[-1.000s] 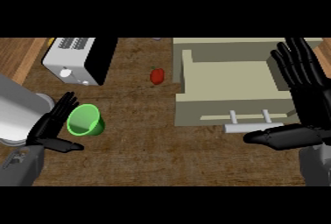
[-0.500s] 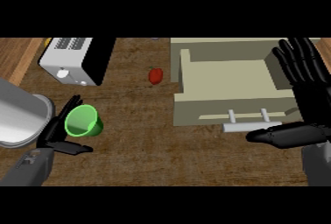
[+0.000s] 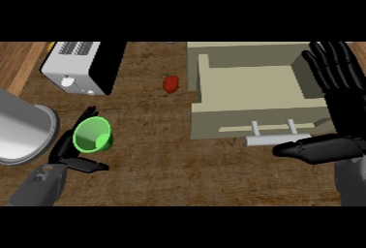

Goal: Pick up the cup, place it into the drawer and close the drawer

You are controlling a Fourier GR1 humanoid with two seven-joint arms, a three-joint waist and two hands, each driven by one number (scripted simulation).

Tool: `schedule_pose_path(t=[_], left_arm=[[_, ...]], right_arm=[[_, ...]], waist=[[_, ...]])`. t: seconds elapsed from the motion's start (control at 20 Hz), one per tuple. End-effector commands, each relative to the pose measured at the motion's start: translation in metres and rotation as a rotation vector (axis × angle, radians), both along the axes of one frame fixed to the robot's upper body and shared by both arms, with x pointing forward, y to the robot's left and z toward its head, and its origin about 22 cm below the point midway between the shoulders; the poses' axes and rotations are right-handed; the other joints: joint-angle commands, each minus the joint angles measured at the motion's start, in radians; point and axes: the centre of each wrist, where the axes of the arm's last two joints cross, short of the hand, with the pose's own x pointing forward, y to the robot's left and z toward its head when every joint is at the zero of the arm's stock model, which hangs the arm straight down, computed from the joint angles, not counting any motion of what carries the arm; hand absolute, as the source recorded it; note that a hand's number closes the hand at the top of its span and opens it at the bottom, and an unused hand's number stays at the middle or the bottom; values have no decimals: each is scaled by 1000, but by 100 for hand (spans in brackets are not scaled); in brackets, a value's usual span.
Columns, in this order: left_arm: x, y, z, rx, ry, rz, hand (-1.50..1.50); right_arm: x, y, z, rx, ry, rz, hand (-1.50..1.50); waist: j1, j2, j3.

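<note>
On the counter (image 3: pixel 164 160), left robot hand (image 3: pixel 71 157) cups the green cup (image 3: pixel 93 135).

- Bare bench (image 3: pixel 150 160) lies left of the drawer (image 3: pixel 250 92), towards the cup (image 3: pixel 93 135).
- A red pepper (image 3: pixel 170 83) sits just beside the drawer's left wall.
- The drawer's inside lies open from above.
</note>
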Motion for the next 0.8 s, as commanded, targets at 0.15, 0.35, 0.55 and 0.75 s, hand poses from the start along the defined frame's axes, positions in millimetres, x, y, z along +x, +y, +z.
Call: schedule_pose_path(t=[0.15, 0.35, 0.55, 0.75], left_arm=[[-2, -5, -5, -153, -70, -87, -150], [5, -11, -2, -230, -44, -158, -150], [11, -34, -4, -237, -137, -168, 150], [18, -46, -1, -93, -303, -21, 150]], right_arm=[[-4, 4, -2, -10, 2, 9, -150], [7, -7, -2, -6, 5, -8, -150], [-3, -3, -1, -10, -4, 4, -150], [4, -2, 5, -15, -8, -4, -150]], waist=[[-3, -1, 0], [-1, 7, -1], [-9, 2, -1], [2, 1, -1]])
